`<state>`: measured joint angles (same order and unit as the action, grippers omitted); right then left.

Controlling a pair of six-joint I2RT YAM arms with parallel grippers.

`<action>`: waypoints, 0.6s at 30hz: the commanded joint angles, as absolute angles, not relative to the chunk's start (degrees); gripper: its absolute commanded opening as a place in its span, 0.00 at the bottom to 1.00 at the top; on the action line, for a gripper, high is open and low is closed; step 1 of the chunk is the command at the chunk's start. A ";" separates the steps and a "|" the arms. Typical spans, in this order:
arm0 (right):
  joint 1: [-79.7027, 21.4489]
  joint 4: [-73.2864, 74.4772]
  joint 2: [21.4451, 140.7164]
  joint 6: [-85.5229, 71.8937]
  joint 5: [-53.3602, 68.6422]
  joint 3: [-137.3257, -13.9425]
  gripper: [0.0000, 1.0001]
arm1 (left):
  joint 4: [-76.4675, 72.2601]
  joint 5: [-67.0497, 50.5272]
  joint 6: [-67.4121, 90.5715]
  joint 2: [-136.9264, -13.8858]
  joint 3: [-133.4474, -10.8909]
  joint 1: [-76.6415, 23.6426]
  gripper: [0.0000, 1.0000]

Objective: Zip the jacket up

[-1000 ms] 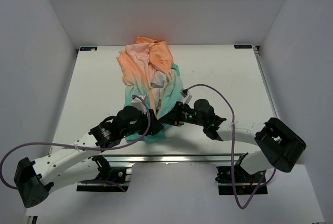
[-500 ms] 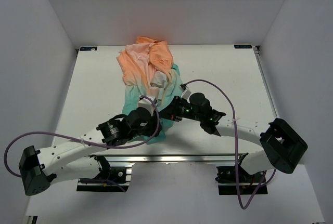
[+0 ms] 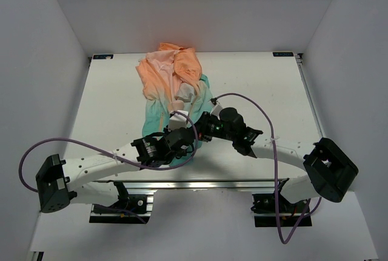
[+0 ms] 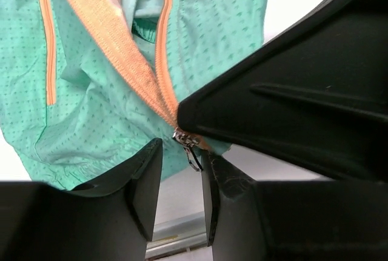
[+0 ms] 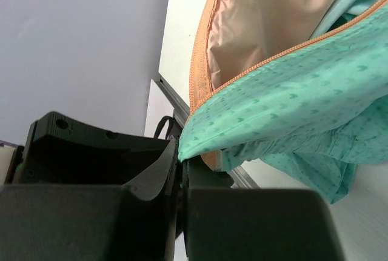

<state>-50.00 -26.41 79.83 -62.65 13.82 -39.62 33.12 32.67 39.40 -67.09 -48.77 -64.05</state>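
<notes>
your jacket (image 3: 173, 85) lies down the middle of the tabletop (image 3: 260, 85), orange hood at the far end, teal hem at the near edge. the right end effector (image 5: 180, 167) is clamped on the hem right by the zipper, so that's your anchor. the left end effector (image 4: 179, 173) has its fingers apart on either side of the zipper pull (image 4: 193, 154), not pinching it as far as i can tell. what could go wrong: that little pull dangles loose, so it could swing out as you close and you'd grab only fabric. and if the thin hem slips out of the right side, the cloth will bunch instead of zipping.
</notes>
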 commanded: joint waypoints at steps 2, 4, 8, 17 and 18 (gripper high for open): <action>-50.54 -27.25 79.10 -65.21 13.36 -42.19 0.00 | 35.59 39.01 41.13 -69.60 -52.73 -66.00 0.42; -50.62 -27.16 79.36 -65.21 13.36 -42.45 0.00 | 36.29 40.07 41.75 -70.31 -53.35 -67.32 0.42; -50.80 -27.33 79.80 -65.57 13.80 -42.45 0.00 | 37.53 42.89 43.41 -71.72 -54.40 -68.29 0.41; -50.80 -27.86 79.98 -66.09 13.19 -42.36 0.00 | 42.18 47.28 46.41 -75.23 -57.92 -70.57 0.00; -50.71 -27.95 80.24 -66.09 12.84 -42.62 0.00 | 42.71 47.63 46.84 -75.41 -58.18 -71.45 0.00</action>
<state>-50.22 -26.22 79.96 -65.21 12.71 -39.90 41.39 44.14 45.06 -75.33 -55.31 -69.80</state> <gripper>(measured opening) 0.026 0.020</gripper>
